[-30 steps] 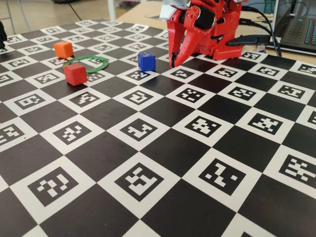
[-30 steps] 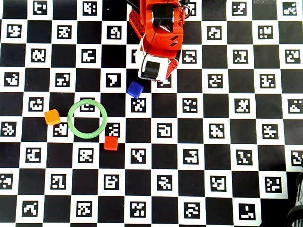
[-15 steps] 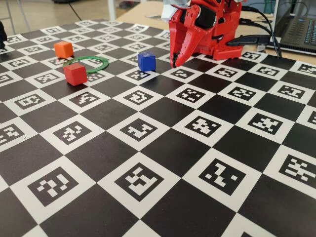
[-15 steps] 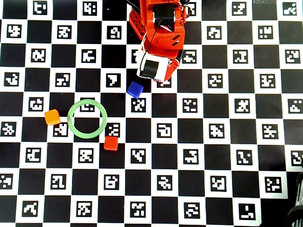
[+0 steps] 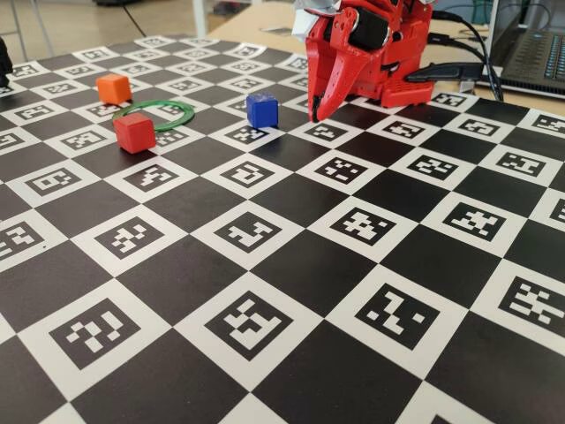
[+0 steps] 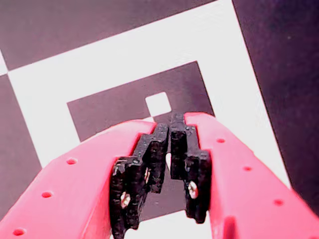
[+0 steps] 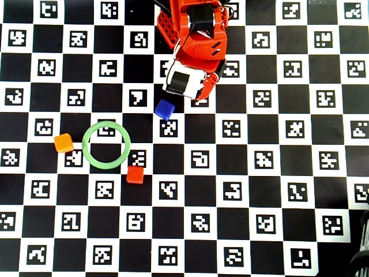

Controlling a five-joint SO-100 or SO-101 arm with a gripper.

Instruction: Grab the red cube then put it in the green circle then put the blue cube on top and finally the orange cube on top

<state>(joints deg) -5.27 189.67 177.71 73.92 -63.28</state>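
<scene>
You are at the first step: your hand is pinched narrow and empty by the base. The red cube sits just outside the green circle; reach over and spread it.

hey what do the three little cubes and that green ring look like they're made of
The red cube, blue cube and orange cube look like painted wood or matte plastic: flat even colour, no shine, crisp edges. Which of the two is open. The green circle looks like a thin flat band of plastic or card lying flush on the board; a faint sheen hints at plastic.
</scene>
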